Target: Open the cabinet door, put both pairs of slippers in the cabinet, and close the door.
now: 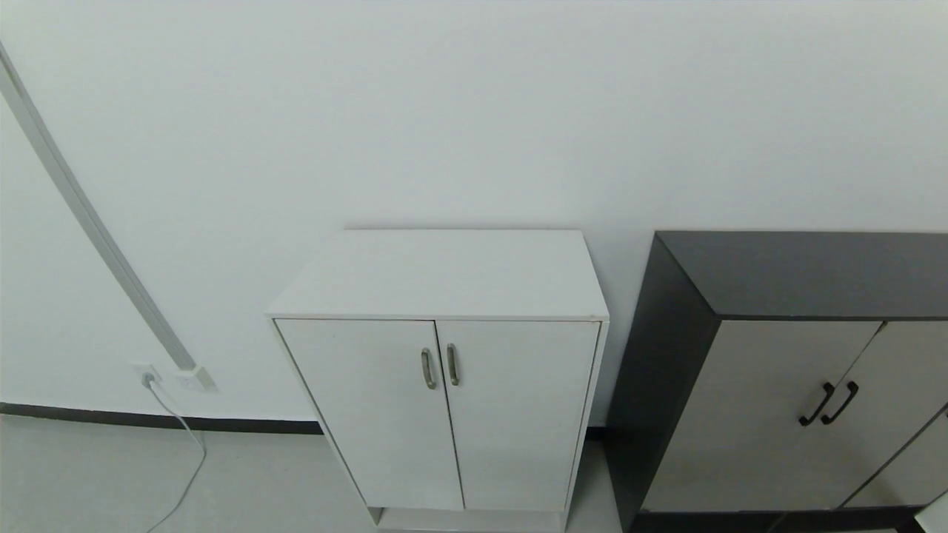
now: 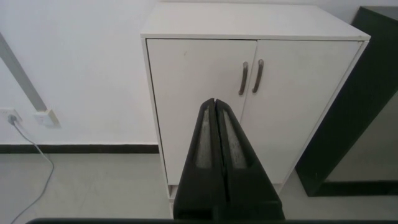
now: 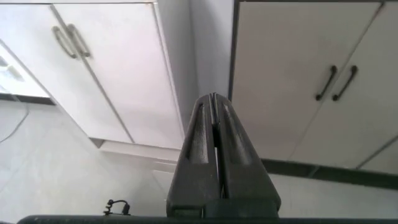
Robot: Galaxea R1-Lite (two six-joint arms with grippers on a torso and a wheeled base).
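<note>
A white two-door cabinet (image 1: pixel 444 385) stands against the wall with both doors closed. Two metal handles (image 1: pixel 440 366) sit side by side at the doors' meeting edge. In the left wrist view my left gripper (image 2: pixel 215 102) is shut with nothing in it, held some way in front of the white cabinet (image 2: pixel 205 87), below its handles (image 2: pixel 250 76). In the right wrist view my right gripper (image 3: pixel 214 98) is shut and empty, in front of the gap between the white cabinet (image 3: pixel 118 74) and the dark one.
A dark-framed cabinet (image 1: pixel 785 370) with grey doors and black handles (image 1: pixel 829 403) stands right of the white one. A wall socket with a cable (image 1: pixel 174 414) is on the left, under a slanted wall conduit (image 1: pixel 89 215). Grey floor lies in front.
</note>
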